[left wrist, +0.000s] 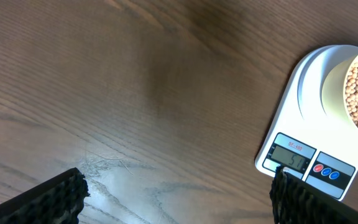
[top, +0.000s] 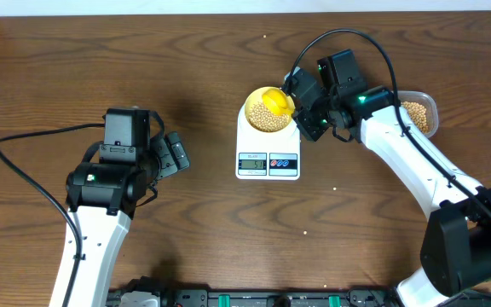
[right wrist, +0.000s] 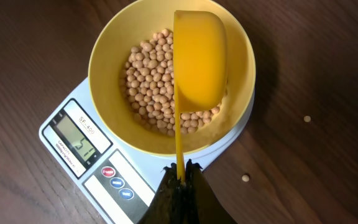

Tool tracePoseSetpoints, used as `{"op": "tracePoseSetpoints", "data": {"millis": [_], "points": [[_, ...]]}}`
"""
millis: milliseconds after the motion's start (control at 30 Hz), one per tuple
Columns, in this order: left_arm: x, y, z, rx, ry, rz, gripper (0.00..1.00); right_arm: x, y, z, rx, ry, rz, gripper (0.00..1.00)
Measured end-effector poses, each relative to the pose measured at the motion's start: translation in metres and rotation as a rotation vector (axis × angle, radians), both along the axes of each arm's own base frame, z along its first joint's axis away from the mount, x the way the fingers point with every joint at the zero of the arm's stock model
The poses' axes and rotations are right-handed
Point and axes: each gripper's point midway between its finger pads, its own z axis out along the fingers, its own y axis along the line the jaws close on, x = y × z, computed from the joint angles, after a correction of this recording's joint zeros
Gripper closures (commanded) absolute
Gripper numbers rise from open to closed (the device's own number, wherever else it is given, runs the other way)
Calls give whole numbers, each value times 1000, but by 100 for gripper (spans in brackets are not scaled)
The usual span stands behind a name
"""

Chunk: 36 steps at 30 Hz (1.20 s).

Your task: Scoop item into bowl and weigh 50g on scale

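Pale-yellow plastic marks the middle of the overhead view. The bowl point(top: 249, 104) sits on the white scale point(top: 268, 147), which stands on the dark wooden tabletop point(top: 186, 68). Tan beans point(top: 265, 120) lie in the bowl, and a bright yellow scoop point(top: 277, 102) hangs over its right half. The right tool point(top: 297, 102) is clenched on the scoop's handle. Further right, a clear container point(top: 434, 107) holds more beans. The left tool point(top: 181, 153) is released and grasps nothing, well apart from the scale. A few stray beans point(top: 335, 189) dot the wood.

From the left wrist, the spread fingers point(left wrist: 48, 199) frame mostly bare tabletop. The scale's display point(left wrist: 291, 154) is lit, but its digits are too small to trust.

From the right wrist, the scoop is rolled on its side with its back showing, and its handle runs down into the closed tool. Whether its lip touches the beans or the bowl cannot be told.

The main risks are probably a false reading and an overshoot. Any press of the scoop on the bowl would add to the displayed weight. A last tip could push the weight past the target. Pulling back low could catch the rim and drag the bowl off the scale, or flick more beans onto the tabletop.
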Motion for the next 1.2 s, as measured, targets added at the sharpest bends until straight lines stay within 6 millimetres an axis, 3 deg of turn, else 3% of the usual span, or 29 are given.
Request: {"op": "tracePoseSetpoints", "data": {"millis": [1200], "points": [[0, 0, 0, 0, 0, 0, 4, -13, 19, -11, 11, 49, 38, 99]]}}
